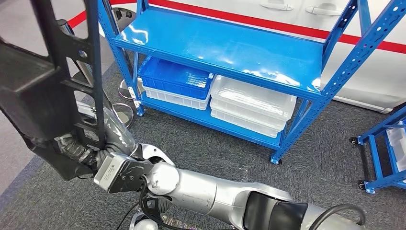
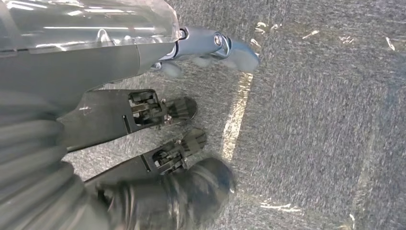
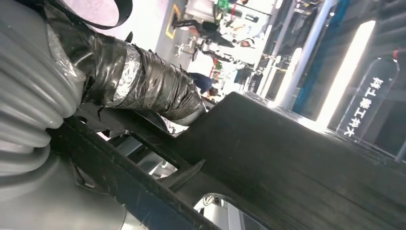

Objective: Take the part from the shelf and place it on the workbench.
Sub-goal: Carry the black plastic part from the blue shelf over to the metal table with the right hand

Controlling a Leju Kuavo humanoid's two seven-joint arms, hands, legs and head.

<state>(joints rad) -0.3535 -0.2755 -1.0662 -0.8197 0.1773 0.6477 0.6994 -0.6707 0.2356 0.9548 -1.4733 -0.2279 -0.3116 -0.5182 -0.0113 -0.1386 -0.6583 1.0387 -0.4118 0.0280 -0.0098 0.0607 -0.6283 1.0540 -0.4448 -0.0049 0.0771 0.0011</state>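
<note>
A large black plastic part (image 1: 38,96) with ribs and cut-outs stands upright at the left of the head view. My right arm reaches across to it, and my right hand (image 1: 79,151) grips its lower edge. The right wrist view looks along the tape-wrapped thumb (image 3: 143,81), which presses against the part (image 3: 287,158). My left hand (image 2: 163,129) hangs over grey carpet with its dark fingers (image 2: 179,108) stretched out and apart, holding nothing. The blue shelf (image 1: 225,48) stands ahead, its top board bare.
On the shelf's lower board sit a blue bin (image 1: 174,76) on a white one and stacked white bins (image 1: 249,103). A second blue rack on casters (image 1: 383,143) stands at the right. A white vehicle body with a red stripe (image 1: 373,72) is behind. Grey carpet (image 1: 215,148) lies between.
</note>
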